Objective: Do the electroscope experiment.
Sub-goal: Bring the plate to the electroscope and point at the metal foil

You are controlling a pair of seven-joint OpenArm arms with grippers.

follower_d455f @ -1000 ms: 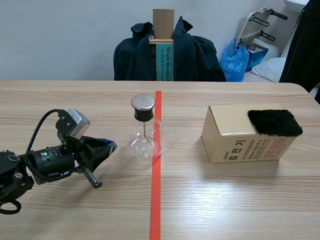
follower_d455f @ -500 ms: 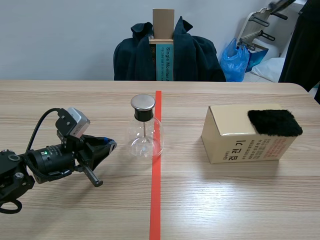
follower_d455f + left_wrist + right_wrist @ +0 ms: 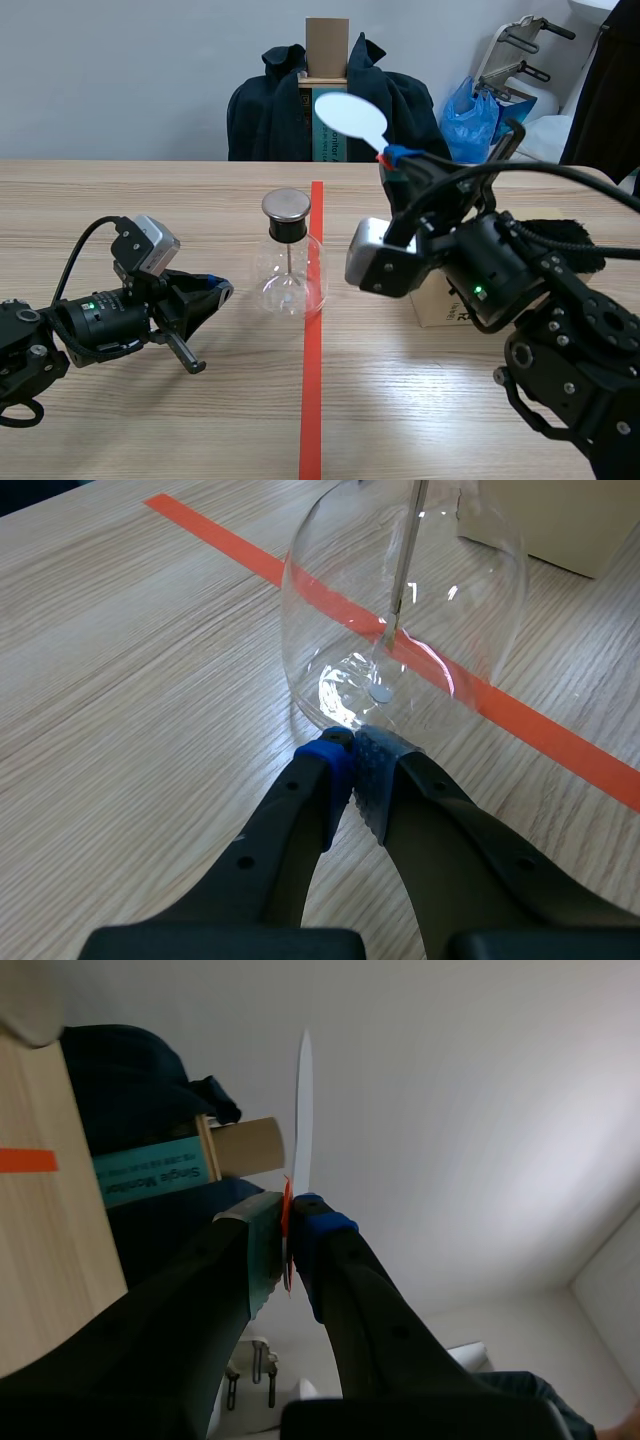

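Electroscope (image 3: pixel 288 265) (a clear glass flask with a metal cap) stands with the red tape line (image 3: pixel 312 380) passing its right side. The left gripper (image 3: pixel 352 750), fingers pressed together on nothing, lies close at its base. The right gripper (image 3: pixel 392 155), raised to its right, pinches a white paddle (image 3: pixel 350 115) by the red stem.

- clear round glass flask (image 3: pixel 288 270), metal cap on top, thin rod inside, standing upright just beside the red tape line (image 3: pixel 311 400)
- flat white disc (image 3: pixel 351 116), up high, stem pinched in right gripper (image 3: pixel 388 157)
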